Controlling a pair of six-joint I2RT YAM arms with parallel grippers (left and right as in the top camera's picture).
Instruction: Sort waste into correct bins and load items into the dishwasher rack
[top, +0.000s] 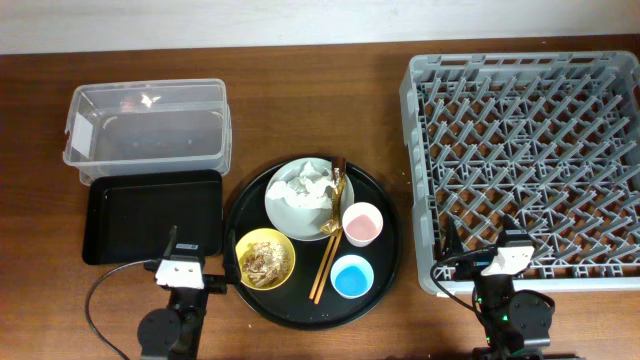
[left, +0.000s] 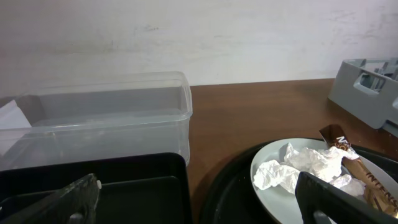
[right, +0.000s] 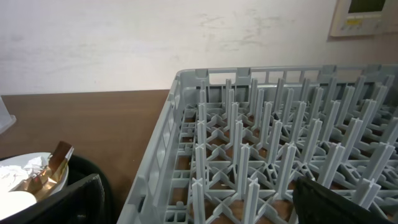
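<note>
A round black tray holds a grey-white plate (top: 290, 205) with crumpled white tissue (top: 303, 186) and a gold-brown wrapper (top: 338, 205), a yellow bowl (top: 243, 246) of beige-brown scraps (top: 265, 261), a pink cup (top: 361, 223), a light-blue cup (top: 351, 275) and wooden chopsticks (top: 325, 257). The clear tub (top: 147, 128) and the shallow black tray (top: 150, 214) lie at the left. The grey dishwasher rack (top: 530, 160) fills the right. My left gripper (left: 199, 202) is open at the front edge, near the black tray. My right gripper (right: 199, 202) is open at the rack's front left corner.
The round black tray (top: 385, 255) sits between the bins and the rack. Bare brown table (top: 320, 100) lies behind it. A cable (top: 95, 300) loops at the left arm's base. A white wall (left: 186, 37) is behind the table.
</note>
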